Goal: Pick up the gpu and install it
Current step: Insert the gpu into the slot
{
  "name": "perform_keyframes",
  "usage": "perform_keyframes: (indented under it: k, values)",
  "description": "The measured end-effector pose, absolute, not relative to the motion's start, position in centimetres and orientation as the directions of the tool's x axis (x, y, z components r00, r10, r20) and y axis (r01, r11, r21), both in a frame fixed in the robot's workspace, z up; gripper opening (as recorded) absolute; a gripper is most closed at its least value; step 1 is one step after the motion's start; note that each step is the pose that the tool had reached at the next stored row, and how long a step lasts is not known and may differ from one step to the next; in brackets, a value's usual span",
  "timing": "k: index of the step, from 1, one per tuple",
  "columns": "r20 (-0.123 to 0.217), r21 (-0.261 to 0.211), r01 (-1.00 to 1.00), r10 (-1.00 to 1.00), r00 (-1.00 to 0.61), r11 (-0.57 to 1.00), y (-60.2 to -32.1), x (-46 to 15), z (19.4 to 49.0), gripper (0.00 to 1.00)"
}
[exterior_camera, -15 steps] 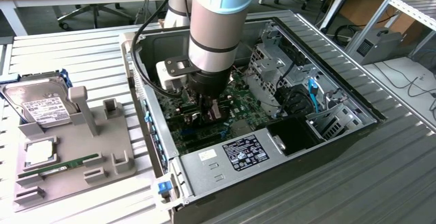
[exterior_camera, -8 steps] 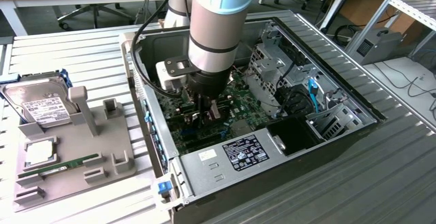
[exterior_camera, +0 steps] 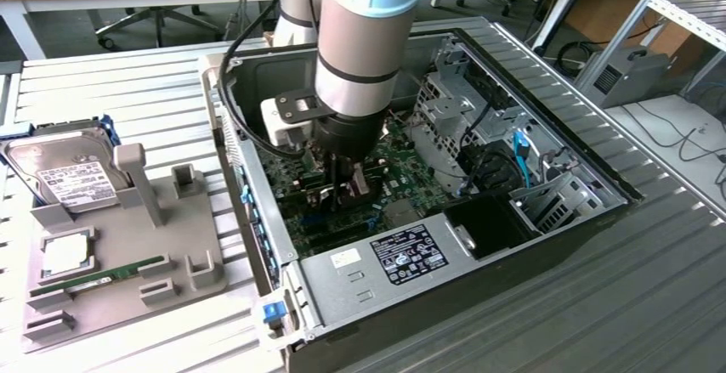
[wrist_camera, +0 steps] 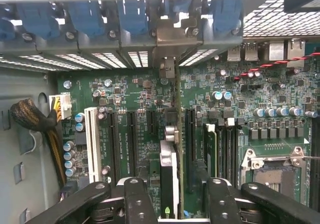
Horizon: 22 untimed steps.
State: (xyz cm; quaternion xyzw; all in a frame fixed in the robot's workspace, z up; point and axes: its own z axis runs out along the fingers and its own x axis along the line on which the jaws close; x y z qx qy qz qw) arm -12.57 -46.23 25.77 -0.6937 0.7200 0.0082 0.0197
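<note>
in the exterior view the arm reaches down into the open computer case (exterior_camera: 567, 220), which lies on its side on the slatted metal table (exterior_camera: 635, 305). the gripper (exterior_camera: 343, 193) hangs low over the green motherboard (exterior_camera: 392, 178), close to the expansion slots by the case wall on the exterior view's left. outside the case, on the exterior view's left, a grey parts holder (exterior_camera: 170, 245) carries a silver hard drive (exterior_camera: 68, 178), a cpu (exterior_camera: 66, 254) and a narrow green ram stick (exterior_camera: 97, 278); no black card sits there.

in the wrist view the gpu (wrist_camera: 170, 169) stands on edge between the gripper's (wrist_camera: 172, 196) black fingers (wrist_camera: 137, 199), running up the motherboard (wrist_camera: 130, 98) towards the rear of the case, where its pale metal bracket (wrist_camera: 170, 38) meets the row of blue slot clips (wrist_camera: 132, 16). the jaws stand apart, one finger on each side of the card with a visible gap, so they are not clamped on it. the card's lower edge seems to sit in a long black slot (wrist_camera: 190, 134), though i cannot tell whether it is fully seated. a white slot (wrist_camera: 91, 136) and further black slots lie beside it, unoccupied.

judging from this, the step in hand is the end of the install: the card is placed and released. any further move calls for a straight withdrawal, keeping the fingers off the card's faces so it isn't tilted or dragged out, and off the nearby capacitors (wrist_camera: 70, 156).
</note>
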Motion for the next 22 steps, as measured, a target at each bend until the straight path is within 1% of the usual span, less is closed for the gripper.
perform_keyframes:
  k: [14, 22]
  values:
    - [-0.042, -0.016, -1.0, -0.999, -0.026, 0.027, -46.2, -12.5, 27.3, 0.47]
    - [-0.044, -0.016, -1.0, -0.999, -0.013, 0.014, -46.2, -12.3, 27.3, 0.47]
